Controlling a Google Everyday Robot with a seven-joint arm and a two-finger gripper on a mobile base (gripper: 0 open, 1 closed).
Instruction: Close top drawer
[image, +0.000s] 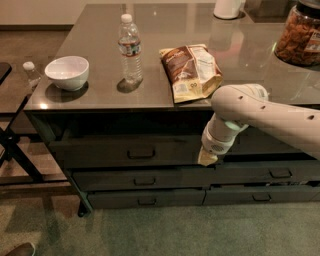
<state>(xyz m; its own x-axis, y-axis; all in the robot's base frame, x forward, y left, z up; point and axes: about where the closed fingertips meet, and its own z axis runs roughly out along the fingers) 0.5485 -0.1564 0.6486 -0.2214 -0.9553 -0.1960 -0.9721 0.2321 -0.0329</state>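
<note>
The top drawer (95, 152) is the wide dark grey-green front under the left part of the counter, with a small rectangular pull handle (141, 152) at its centre. It stands out a little from the cabinet, with a dark gap above it. My gripper (207, 159) hangs at the end of the white arm (260, 112), which comes in from the right. The gripper is at the drawer front's right end, against or very close to it. The arm hides the drawer's right edge.
On the glossy counter (90, 95) stand a white bowl (67, 72), a water bottle (130, 47), a snack bag (192, 70) and a jar (300, 35). Shallower drawers (145, 181) lie below, narrower ones (280, 172) at the right. A black stand (15, 155) is at the left.
</note>
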